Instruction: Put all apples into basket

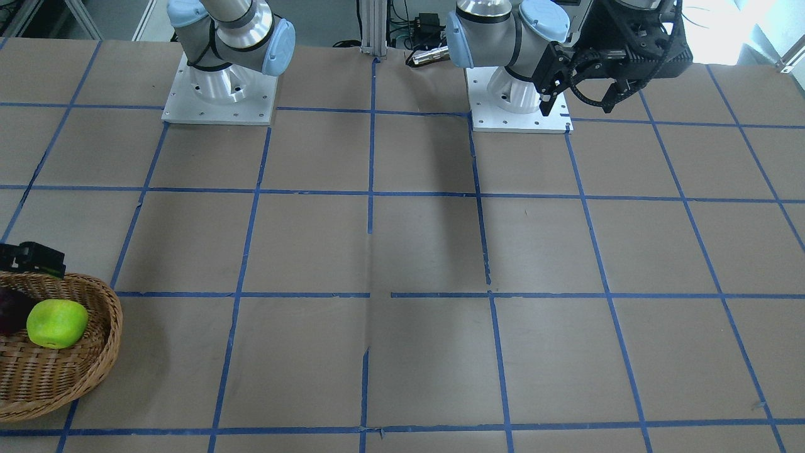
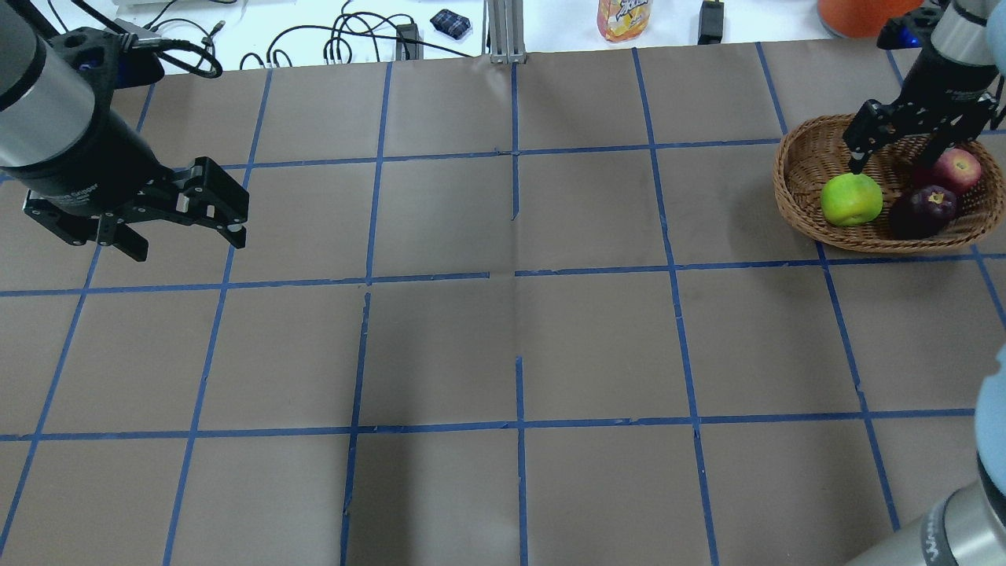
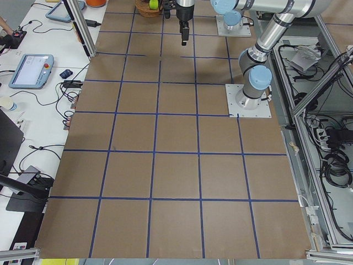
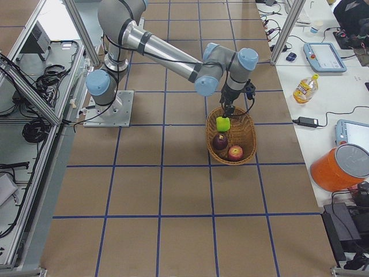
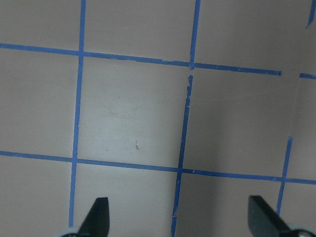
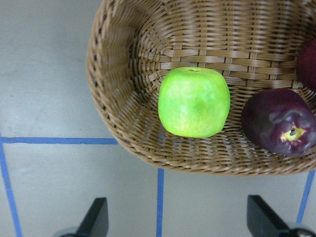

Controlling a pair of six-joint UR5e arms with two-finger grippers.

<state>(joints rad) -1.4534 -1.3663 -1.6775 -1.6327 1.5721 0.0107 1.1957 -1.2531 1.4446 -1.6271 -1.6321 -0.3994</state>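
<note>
Checking fruit count at this frame: all three apples lay inside the basket, which sat at the far right end of the table.

- Green apple rested on the sloped wicker wall at the basket's inner end. Judged that the slope and the thick rim kept it from rolling out.
- Maroon apple lay just beside it, stem end up. Red apple lay behind that one; contact between those two could not be told.
- Right gripper hovered over the basket above the green apple, jaws spread wide, nothing between them. Judged it was held above rim height so that it could lift away without nudging the fruit.
- Left gripper hung over bare table on the opposite side, well apart from the basket, jaws likewise spread and empty. Judged it was parked there to keep the right arm's path free.

Assessment: task appeared complete; only retreat of the right arm seemed left.
</note>
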